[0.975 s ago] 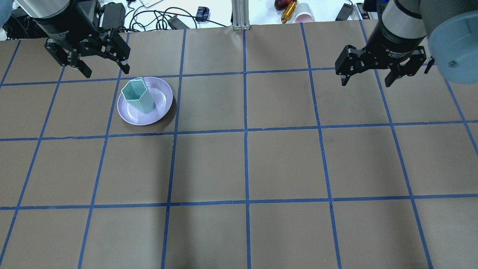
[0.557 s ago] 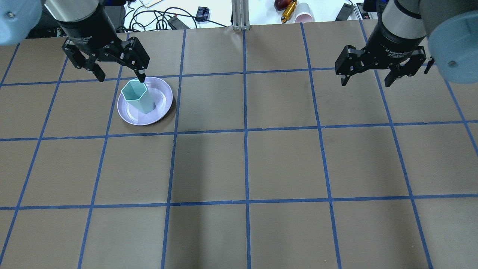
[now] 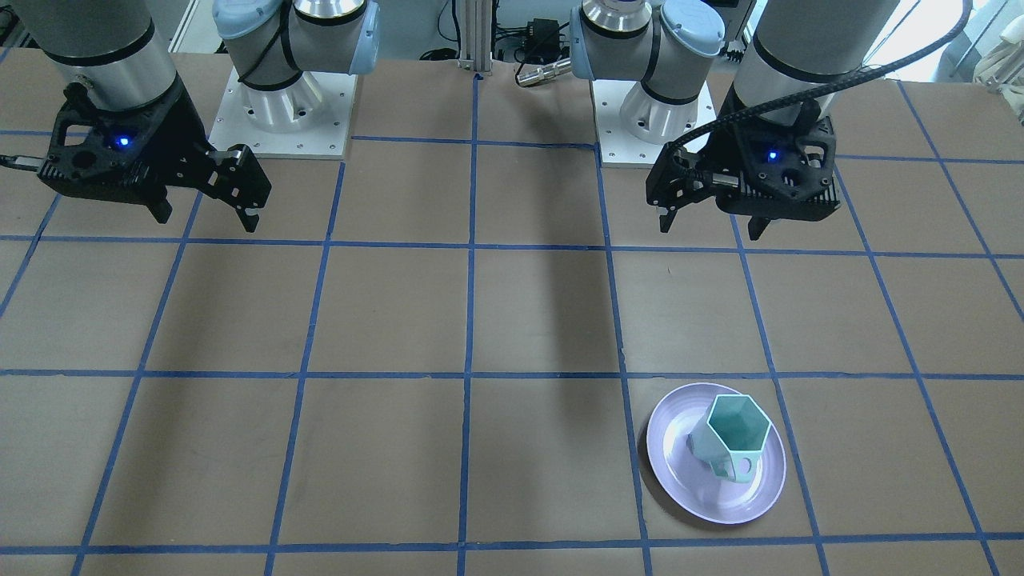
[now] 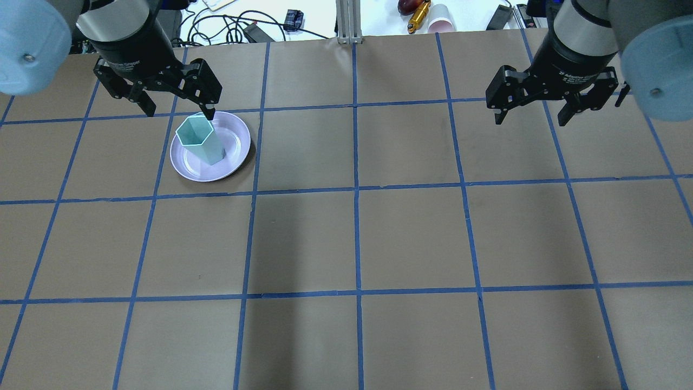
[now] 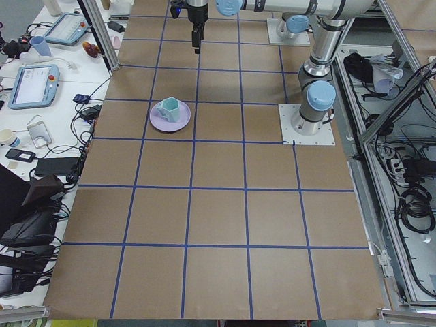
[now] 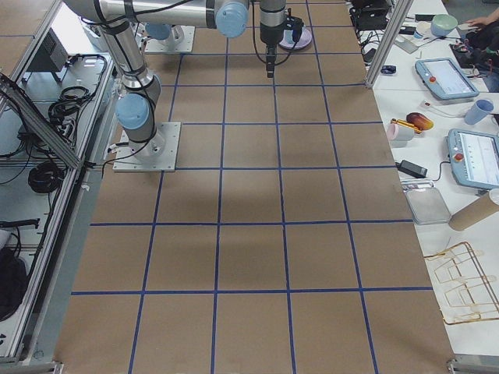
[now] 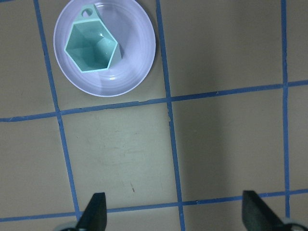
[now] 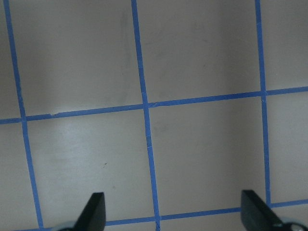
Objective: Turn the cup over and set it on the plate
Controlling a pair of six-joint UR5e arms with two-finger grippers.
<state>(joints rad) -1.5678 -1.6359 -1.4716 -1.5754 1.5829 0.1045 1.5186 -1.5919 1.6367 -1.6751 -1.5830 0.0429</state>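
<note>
Cup (image 4: 200,138) upright, mouth up, teal inside showing, seated on plate (image 4: 189,165) at the left far part of the worktop (image 4: 411,233). Left end effector (image 4: 180,112) spread wide and empty, raised, offset from plate toward the robot's base; right end effector (image 4: 530,120) likewise spread, empty, well apart. Flip and placing look finished; next move needs only a clear retreat without nudging the cup.

A: Where do the two high cameras sit?
B: They face each other across the tabletop (image 4: 411,238), both looking steeply down. The plate (image 4: 239,145) lies upper left in one, lower right in the other.
A: The wrist cameras?
B: Straight down, nearer; the left one shares that plate, upper left. Side views look along from either end.
</note>
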